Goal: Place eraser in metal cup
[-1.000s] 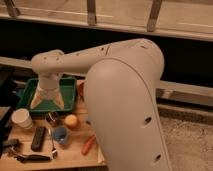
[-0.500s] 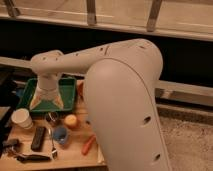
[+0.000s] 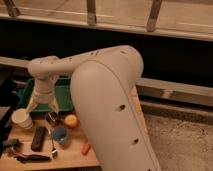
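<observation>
Hand [image 3: 42,106], perhaps slightly lower, splayed near shiny cylindrical metal cup [image 3: 51,118]

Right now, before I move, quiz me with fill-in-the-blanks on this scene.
The end effector hangs open by the ____ tray's front edge.
The ____ eraser lies on the table, not in the metal cup.
The cup nearest the camera is ____.
Missing: green; black; blue.

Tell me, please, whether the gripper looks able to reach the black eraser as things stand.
Probably yes. The gripper hangs open over the front edge of the green tray, and the eraser lies uncovered on the table just nearer the camera. The white cup and metal cup stand close beside that path.
</observation>
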Robot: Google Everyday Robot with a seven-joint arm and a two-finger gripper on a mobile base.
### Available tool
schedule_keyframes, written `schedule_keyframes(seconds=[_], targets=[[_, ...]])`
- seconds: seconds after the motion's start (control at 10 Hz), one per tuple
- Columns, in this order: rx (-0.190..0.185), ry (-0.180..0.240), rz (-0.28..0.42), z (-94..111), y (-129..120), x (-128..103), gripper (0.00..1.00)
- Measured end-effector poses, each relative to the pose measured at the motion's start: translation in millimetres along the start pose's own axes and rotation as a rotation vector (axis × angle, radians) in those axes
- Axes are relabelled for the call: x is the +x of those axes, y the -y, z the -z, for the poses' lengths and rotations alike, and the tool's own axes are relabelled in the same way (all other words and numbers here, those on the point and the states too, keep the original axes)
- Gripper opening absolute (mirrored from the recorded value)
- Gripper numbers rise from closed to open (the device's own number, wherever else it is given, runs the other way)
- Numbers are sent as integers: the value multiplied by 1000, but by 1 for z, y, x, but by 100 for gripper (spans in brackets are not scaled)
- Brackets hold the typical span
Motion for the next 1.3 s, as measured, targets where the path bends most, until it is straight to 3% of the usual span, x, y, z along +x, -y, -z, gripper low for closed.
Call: schedule_keyframes(seconds=[0.3, 0.6, 0.7, 1.1, 1.3], targets=[[-15, -50, 7, -24, -10, -3, 79], [-28, -85, 6, -42, -13, -1, 56], [-33, -96, 6, -47, -14, 0, 53], [-22, -111, 24, -56, -29, 10, 53], [-6, -145, 34, -71, -39, 20, 53]])
